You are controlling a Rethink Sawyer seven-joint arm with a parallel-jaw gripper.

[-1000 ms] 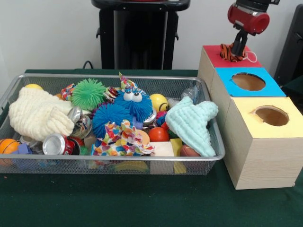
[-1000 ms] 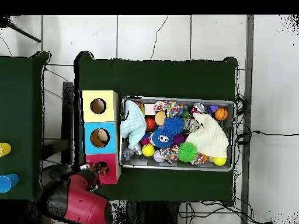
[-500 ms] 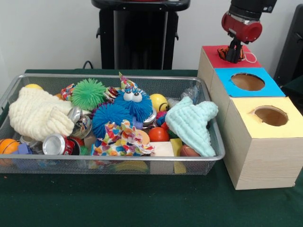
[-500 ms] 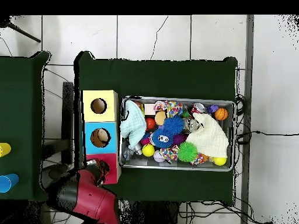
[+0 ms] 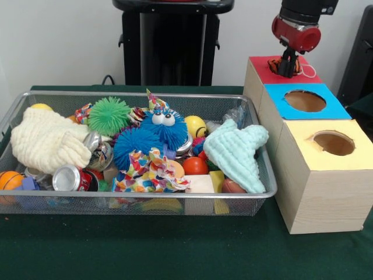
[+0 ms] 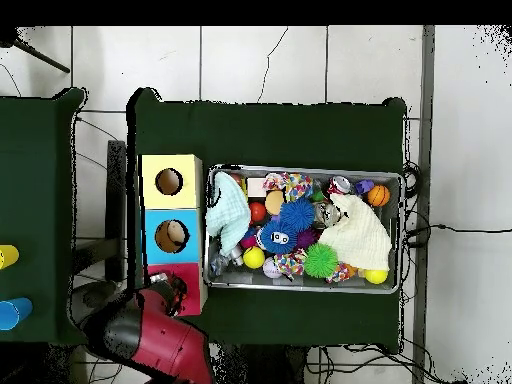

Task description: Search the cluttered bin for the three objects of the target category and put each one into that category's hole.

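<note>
Front view: hand (image 5: 287, 69) on striped toy (image 5: 281, 63) atop red box (image 5: 262, 67).

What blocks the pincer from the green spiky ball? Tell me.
Probably nothing. The green spiky ball sits on top of the clutter, uncovered. The pincer is over the red box, across the bin.

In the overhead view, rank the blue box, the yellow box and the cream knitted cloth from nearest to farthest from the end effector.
The end effector sits over the red box.
1. Blue box: directly beside the red one.
2. Yellow box: at the row's other end.
3. Cream knitted cloth: at the wire bin's far end, away from the boxes.
</note>
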